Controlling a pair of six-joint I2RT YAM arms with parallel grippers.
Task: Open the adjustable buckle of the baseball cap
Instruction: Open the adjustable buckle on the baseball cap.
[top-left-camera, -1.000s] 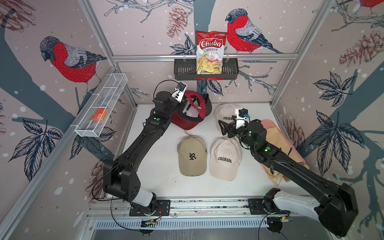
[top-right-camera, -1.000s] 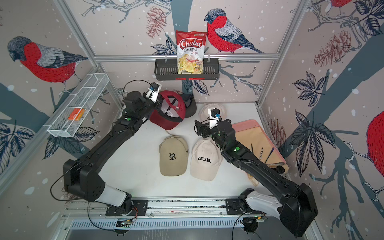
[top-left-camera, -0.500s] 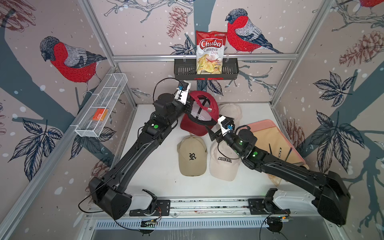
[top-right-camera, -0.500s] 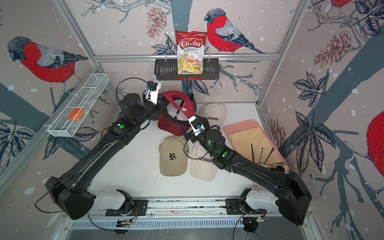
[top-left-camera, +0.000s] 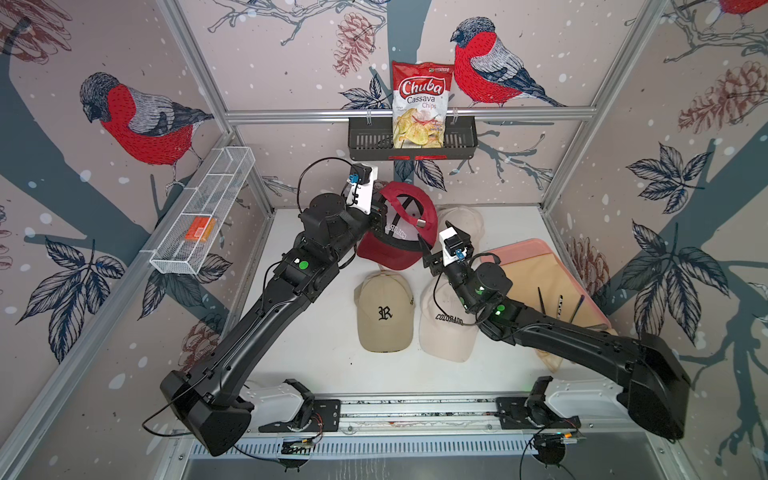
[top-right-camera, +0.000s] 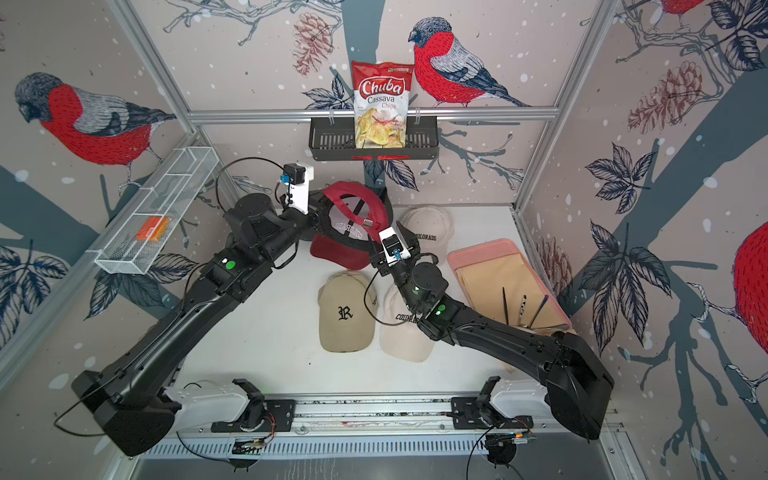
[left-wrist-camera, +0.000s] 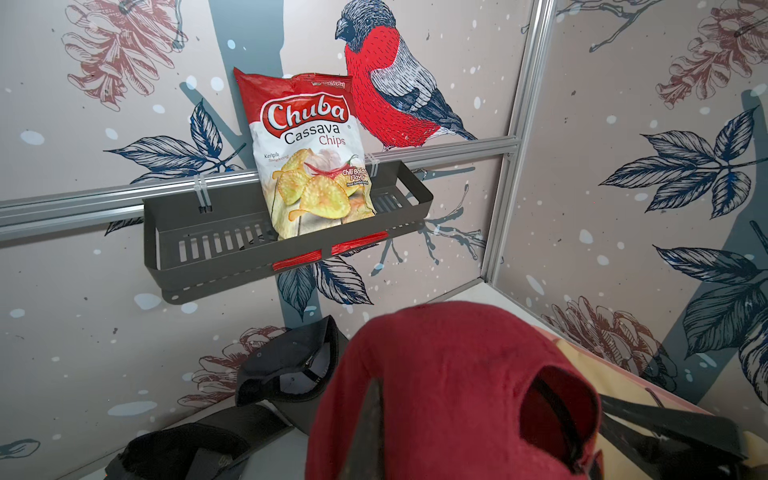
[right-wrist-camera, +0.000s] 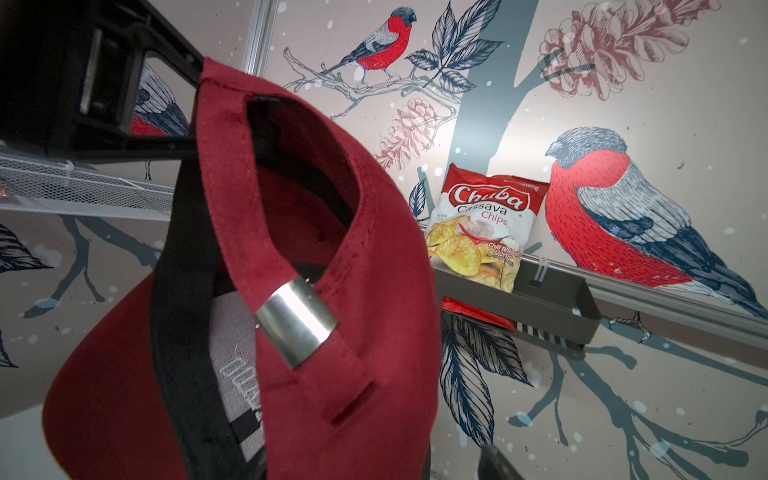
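Observation:
A dark red baseball cap hangs raised above the table, its rear opening turned towards the right arm. My left gripper is shut on the cap's side; one finger presses on the red fabric. A silver metal buckle sits closed on the red strap. My right gripper stands open just below the buckle. The cap's rear band lies between its jaws, and one fingertip is apart from the cloth.
On the table lie a beige cap with an R, a cream Colorado cap, another cream cap and a black cap. A pink tray holds paper and pens. On the walls hang a chips basket and a wire rack.
My right arm has swung left from over the cream caps to the red cap's rear, and its jaws have narrowed. The left arm has shifted the cap forward and up.

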